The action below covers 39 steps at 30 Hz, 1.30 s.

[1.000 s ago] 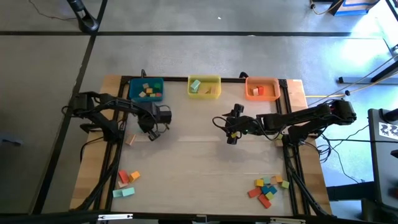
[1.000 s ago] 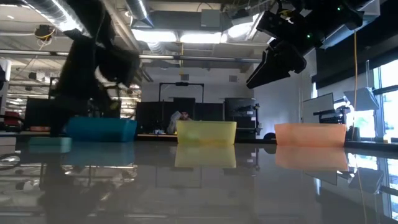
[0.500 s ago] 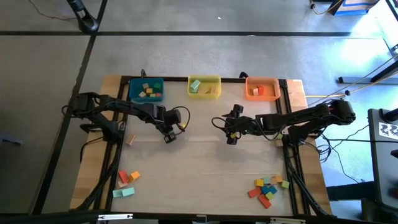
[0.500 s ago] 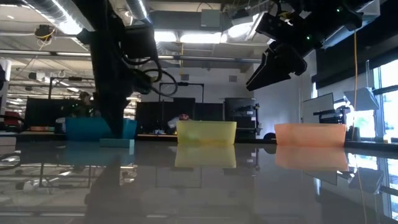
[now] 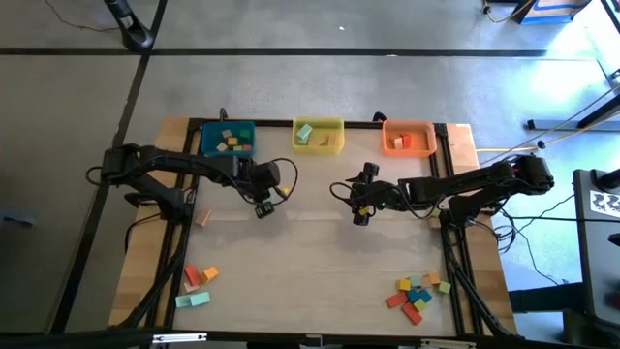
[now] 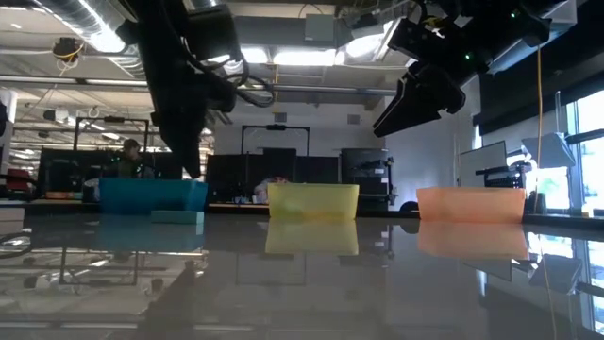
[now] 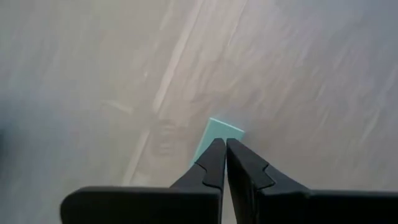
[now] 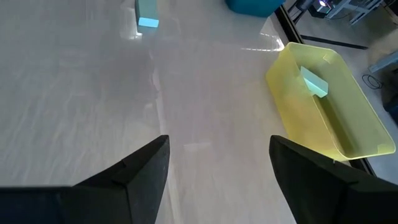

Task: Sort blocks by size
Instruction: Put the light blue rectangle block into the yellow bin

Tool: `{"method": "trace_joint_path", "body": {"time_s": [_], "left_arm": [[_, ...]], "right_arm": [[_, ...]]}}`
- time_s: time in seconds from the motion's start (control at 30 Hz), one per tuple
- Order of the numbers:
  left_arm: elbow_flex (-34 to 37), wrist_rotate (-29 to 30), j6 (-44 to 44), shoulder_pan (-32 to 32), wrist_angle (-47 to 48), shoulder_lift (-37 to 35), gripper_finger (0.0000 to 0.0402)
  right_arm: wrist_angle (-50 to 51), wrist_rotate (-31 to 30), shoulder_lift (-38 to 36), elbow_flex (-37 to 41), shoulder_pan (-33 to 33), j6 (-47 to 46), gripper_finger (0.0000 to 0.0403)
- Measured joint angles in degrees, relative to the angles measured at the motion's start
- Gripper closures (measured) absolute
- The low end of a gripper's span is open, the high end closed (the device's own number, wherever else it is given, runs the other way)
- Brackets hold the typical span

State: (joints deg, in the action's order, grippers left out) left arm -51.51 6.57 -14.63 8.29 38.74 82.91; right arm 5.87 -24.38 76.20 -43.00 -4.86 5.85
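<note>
A flat teal block (image 7: 219, 132) lies on the table just in front of the blue bin (image 6: 151, 195); it also shows in the low view (image 6: 177, 216) and the right wrist view (image 8: 147, 14). My left gripper (image 7: 222, 144) hangs shut above it, pointing steeply down, clear of it (image 6: 193, 170). In the high view the left gripper (image 5: 263, 208) hides the block. My right gripper (image 5: 358, 215) waits open over the table's middle, with nothing between its fingers (image 8: 217, 180). More blocks lie at the near left (image 5: 199, 276) and near right (image 5: 417, 294).
Three bins stand along the far edge: blue (image 5: 229, 141), yellow (image 5: 318, 136) with a pale green block (image 8: 314, 81) inside, orange (image 5: 408, 138). A tan block (image 5: 202, 218) lies left of my left gripper. Bare tabletop spreads between the two grippers and toward the near edge.
My left gripper, shut throughout, has gone toward the table's right edge, and the teal block has slid along the table with it. The gripper has then risen clear of the block and tipped to point more steeply down.
</note>
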Motion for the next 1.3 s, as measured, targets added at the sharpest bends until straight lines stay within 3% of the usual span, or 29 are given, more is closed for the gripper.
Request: {"method": "trace_joint_path", "body": {"time_s": [0.13,0.43,0.57,0.77,1.3], "left_arm": [[0.0,0.0,1.4,-0.1,-0.8,0.0,0.0364],[1.0,0.0,8.5,-0.1,-1.2,0.2,0.0220],[2.3,0.0,11.7,-0.1,-1.1,0.2,0.0182],[5.9,0.0,14.1,-0.1,-4.3,0.2,0.0173],[15.2,-0.2,13.8,0.0,-16.6,0.5,0.0198]], "right_arm": [[0.0,0.0,0.0,0.0,0.0,0.0,0.0127],[0.0,0.0,0.0,0.0,0.0,0.0,0.0127],[0.0,0.0,0.0,0.0,0.0,0.0,0.0127],[0.0,0.0,0.0,0.0,0.0,0.0,0.0127],[0.0,0.0,0.0,0.0,0.0,0.0,0.0127]]}}
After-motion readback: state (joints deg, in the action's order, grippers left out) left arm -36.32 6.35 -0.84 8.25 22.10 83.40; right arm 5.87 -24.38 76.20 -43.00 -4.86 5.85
